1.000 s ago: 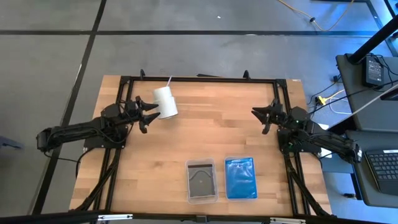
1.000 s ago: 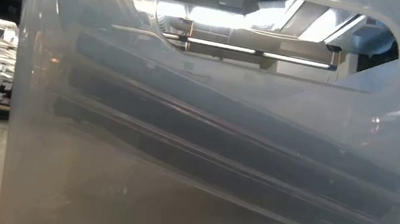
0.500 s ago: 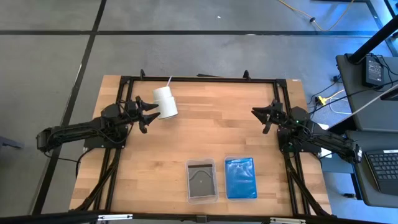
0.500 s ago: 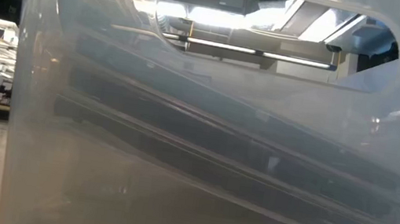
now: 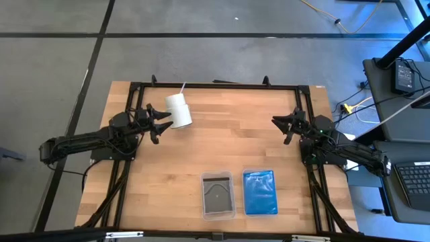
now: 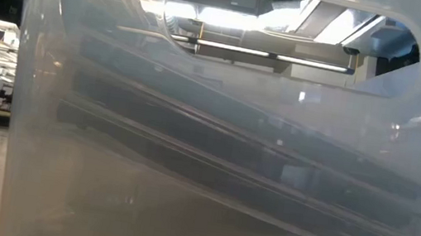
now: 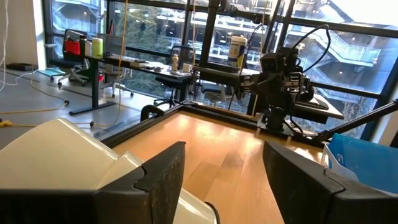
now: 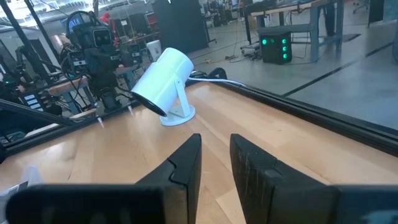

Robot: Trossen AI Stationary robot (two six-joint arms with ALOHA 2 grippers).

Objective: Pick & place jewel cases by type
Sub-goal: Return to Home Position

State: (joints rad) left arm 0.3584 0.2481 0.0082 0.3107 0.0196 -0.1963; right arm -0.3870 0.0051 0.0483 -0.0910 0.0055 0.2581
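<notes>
Two deep bins of clear plastic with rounded corners sit side by side on the pale wood-plank table (image 5: pixel 228 148). One bin (image 5: pixel 218 173) holds the dark cases (image 5: pixel 218 196), flat and square, with a round disc showing through the top one. The other bin (image 5: pixel 260 170) holds the glossy see-through blue cases (image 5: pixel 260 193). Seen low, the dark ones (image 6: pixel 253 166) lie stacked and tilted behind hazy plastic. The left gripper (image 5: pixel 161 126) is beside the white lamp (image 5: pixel 179 111), fingers spread. The right gripper (image 5: pixel 281 131) is across the table, fingers slightly apart and empty.
</notes>
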